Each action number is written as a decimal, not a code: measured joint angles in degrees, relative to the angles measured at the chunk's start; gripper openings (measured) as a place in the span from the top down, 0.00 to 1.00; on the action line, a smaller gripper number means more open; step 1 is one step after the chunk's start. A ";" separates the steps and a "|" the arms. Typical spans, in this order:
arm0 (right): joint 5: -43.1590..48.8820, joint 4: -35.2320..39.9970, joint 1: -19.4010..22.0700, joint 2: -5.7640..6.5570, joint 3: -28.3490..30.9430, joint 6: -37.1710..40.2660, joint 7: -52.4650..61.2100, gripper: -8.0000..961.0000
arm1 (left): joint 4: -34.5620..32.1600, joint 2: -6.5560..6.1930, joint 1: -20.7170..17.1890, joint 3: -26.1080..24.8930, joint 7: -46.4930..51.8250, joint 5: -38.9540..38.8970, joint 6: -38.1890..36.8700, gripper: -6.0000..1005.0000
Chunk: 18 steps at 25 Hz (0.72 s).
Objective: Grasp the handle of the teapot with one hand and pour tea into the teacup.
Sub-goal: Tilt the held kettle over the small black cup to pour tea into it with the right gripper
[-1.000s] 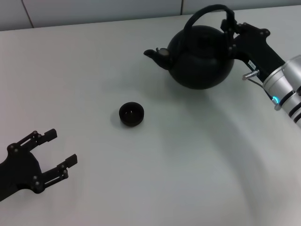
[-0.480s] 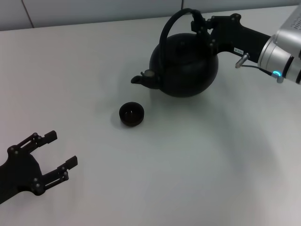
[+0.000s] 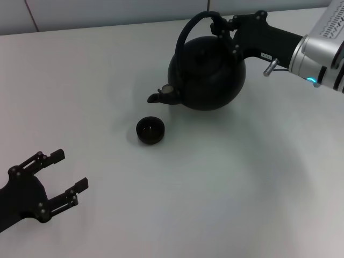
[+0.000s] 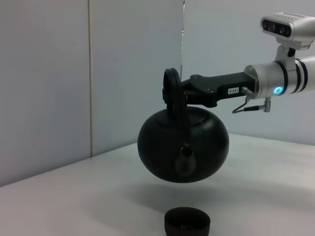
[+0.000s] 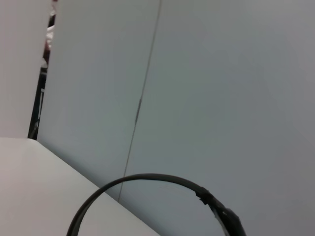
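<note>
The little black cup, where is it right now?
In the head view the teacup sits on the white table left of centre, just below the spout of the teapot, which the right gripper holds up.

We were in a plain test room, with a big bare white table (image 3: pixel 226 204) and smooth grey wall panels (image 4: pixel 44 73).

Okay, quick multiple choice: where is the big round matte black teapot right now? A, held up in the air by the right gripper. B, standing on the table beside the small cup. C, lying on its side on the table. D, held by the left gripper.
A: in the left wrist view the big round matte black teapot hangs clear of the white table, above the small black handleless teacup, with the right gripper clamped on its arched black handle.
</note>
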State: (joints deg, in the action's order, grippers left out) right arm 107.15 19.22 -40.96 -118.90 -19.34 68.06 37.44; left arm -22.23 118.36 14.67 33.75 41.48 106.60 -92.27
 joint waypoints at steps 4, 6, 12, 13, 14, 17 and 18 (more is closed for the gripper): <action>-0.07 0.12 -0.55 -0.03 -0.07 0.17 -3.80 0.86 | 0.00 -0.07 0.07 0.00 0.00 0.00 0.00 0.20; -0.08 0.14 -0.88 0.01 -0.22 0.19 -5.51 0.86 | 0.00 -0.08 0.08 0.00 0.00 0.00 0.00 0.20; -0.08 1.44 -1.57 0.09 -4.05 0.16 -7.32 0.86 | 0.00 -0.05 0.10 0.00 0.00 0.00 0.00 0.20; -0.08 1.83 -1.61 0.09 -4.73 0.07 -7.38 0.85 | 0.00 -0.02 0.12 0.00 0.00 0.01 -0.01 0.20; -0.08 2.07 -1.64 0.09 -5.09 0.01 -7.71 0.85 | 0.00 -0.02 0.14 0.00 0.00 0.01 -0.01 0.20; -0.08 2.40 -1.78 0.07 -5.36 -0.08 -9.19 0.85 | 0.04 0.00 0.17 0.00 0.00 0.01 0.00 0.20; -0.08 2.51 -1.80 0.07 -5.35 -0.08 -9.87 0.85 | 0.05 0.01 0.19 0.00 0.00 0.01 0.00 0.20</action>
State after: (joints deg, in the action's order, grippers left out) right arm 107.07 21.73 -42.76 -118.83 -24.69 67.98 27.57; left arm -22.18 118.37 14.86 33.75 41.48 106.61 -92.27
